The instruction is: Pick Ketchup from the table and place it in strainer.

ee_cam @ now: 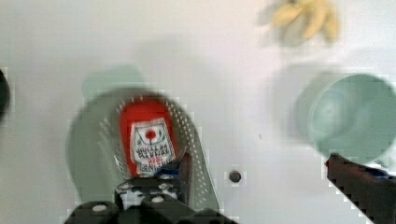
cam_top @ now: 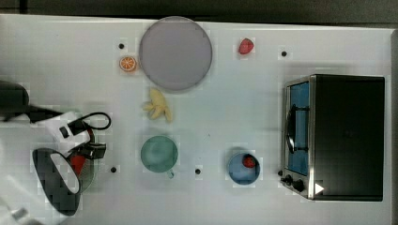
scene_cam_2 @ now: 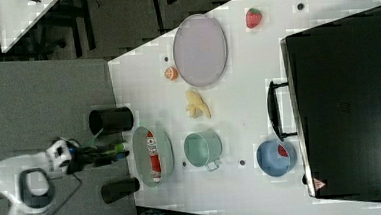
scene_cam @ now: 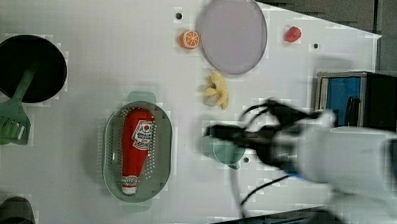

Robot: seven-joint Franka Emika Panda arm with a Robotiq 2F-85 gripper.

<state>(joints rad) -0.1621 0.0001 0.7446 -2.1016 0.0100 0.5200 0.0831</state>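
Left view: arm raised, open fingers [scene_cam: 213, 131] beside Ketchup-filled [scene_cam: 136, 149] strainer [scene_cam: 110, 154].

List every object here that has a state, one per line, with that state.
Red ketchup squeeze bottle: lying inside the strainer.
Mint-green oval plastic strainer: holds the bottle.
Gripper: open, holding nothing.
Round blue bowl: holds a strawberry.
Green mug: upright, empty.
Black toaster oven: door shut.

Bare table [scene_cam: 88, 48] flanks the strainer [scene_cam: 161, 140]; mug [scene_cam: 224, 152] stands near.
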